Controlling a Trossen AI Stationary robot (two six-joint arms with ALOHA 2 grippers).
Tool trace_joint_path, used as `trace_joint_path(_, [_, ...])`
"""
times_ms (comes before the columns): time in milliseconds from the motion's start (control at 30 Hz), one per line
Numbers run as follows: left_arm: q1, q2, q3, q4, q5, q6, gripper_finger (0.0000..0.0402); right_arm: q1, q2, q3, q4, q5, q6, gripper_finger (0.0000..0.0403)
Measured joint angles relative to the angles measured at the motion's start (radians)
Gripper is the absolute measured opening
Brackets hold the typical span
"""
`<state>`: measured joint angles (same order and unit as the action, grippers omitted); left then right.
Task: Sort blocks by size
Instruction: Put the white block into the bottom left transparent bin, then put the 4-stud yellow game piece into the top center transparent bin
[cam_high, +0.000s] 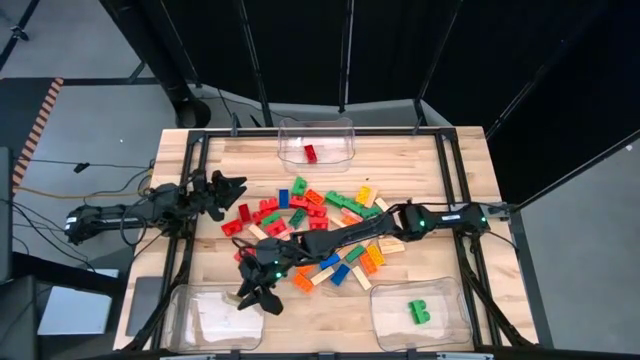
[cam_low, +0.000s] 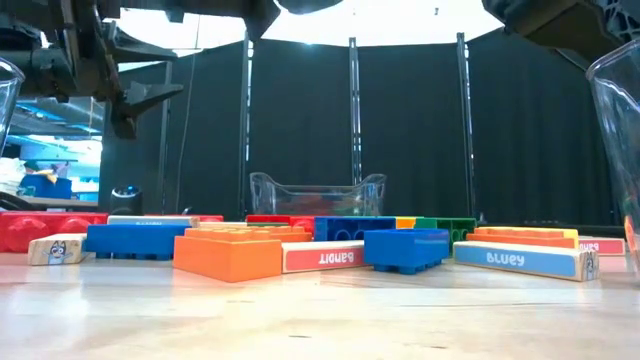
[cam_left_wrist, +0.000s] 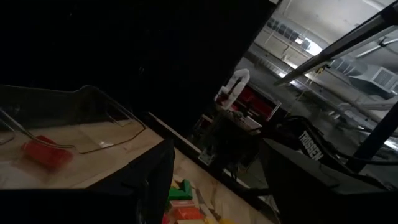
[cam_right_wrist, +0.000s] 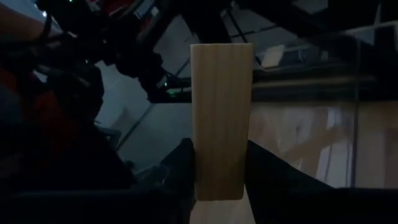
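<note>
The table (cam_high: 420, 165) has a big pile of blocks (cam_high: 320, 215) in its middle, with three clear bins at its edges. The far bin (cam_high: 317, 143) holds one red block (cam_high: 310, 153). The near right bin (cam_high: 421, 315) holds a green block (cam_high: 418, 311). The near left bin (cam_high: 216, 318) is empty.

The right arm reaches across the pile to the near left side. Its right claw (cam_high: 258, 292) sits just beside the near left bin and grips a tan wooden bar (cam_right_wrist: 221, 118). The bar stands up tall between the two fingers, held only at its low end.

That small hold could let the bar tip or slip out. I think it may then fall on the table and miss the bin. The bin wall is very close too, so the bar could bump the rim.

The arm is well above the pile, so a swing back should not knock blocks about.

The left claw (cam_high: 228, 190) waits wide open and empty at the far left, near the pile. There is bare wood between the two near bins and along the right side.
</note>
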<state>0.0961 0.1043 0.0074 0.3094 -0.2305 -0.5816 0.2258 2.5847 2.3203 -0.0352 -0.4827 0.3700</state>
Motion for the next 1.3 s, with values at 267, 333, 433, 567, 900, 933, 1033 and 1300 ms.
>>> trace_joint_path(267, [0.0, 0.0, 0.0, 0.002, 0.0, 0.0, 0.0245, 0.002, -0.006, 0.0, -0.03, 0.044, 0.032, 0.0291])
trace_joint_path(333, [0.0, 0.0, 0.0, 0.004, 0.0, 0.0, 0.0245, 0.001, -0.006, 0.0, -0.052, 0.045, 0.064, 0.0318])
trace_joint_path(433, [0.0, 0.0, 0.0, 0.007, 0.0, 0.0, 0.0245, -0.007, -0.016, 0.012, -0.122, 0.002, 0.099, 0.0326])
trace_joint_path(567, [0.0, 0.0, 0.0, 0.02, 0.0, 0.0, 0.0245, -0.06, -0.079, 0.034, -0.259, -0.16, 0.142, 0.0302])
trace_joint_path(900, [0.0, 0.0, 0.0, 0.046, 0.02, -0.008, 0.0245, -0.128, -0.383, 0.032, -1.316, 0.229, -0.261, 0.0247])
trace_joint_path(933, [0.0, 0.0, 0.0, 0.046, 0.026, -0.01, 0.0245, -0.128, -0.393, 0.03, -1.402, 0.292, -0.292, 0.0245])
trace_joint_path(1033, [0.0, 0.0, 0.0, 0.045, 0.048, -0.014, 0.0245, -0.131, -0.453, -0.025, -1.523, 0.385, -0.351, 0.0243])
trace_joint_path(1300, [0.0, 0.0, 0.0, 0.028, 0.052, -0.032, 0.0245, -0.139, -0.666, -0.552, -1.199, 0.377, -0.394, 0.0243])
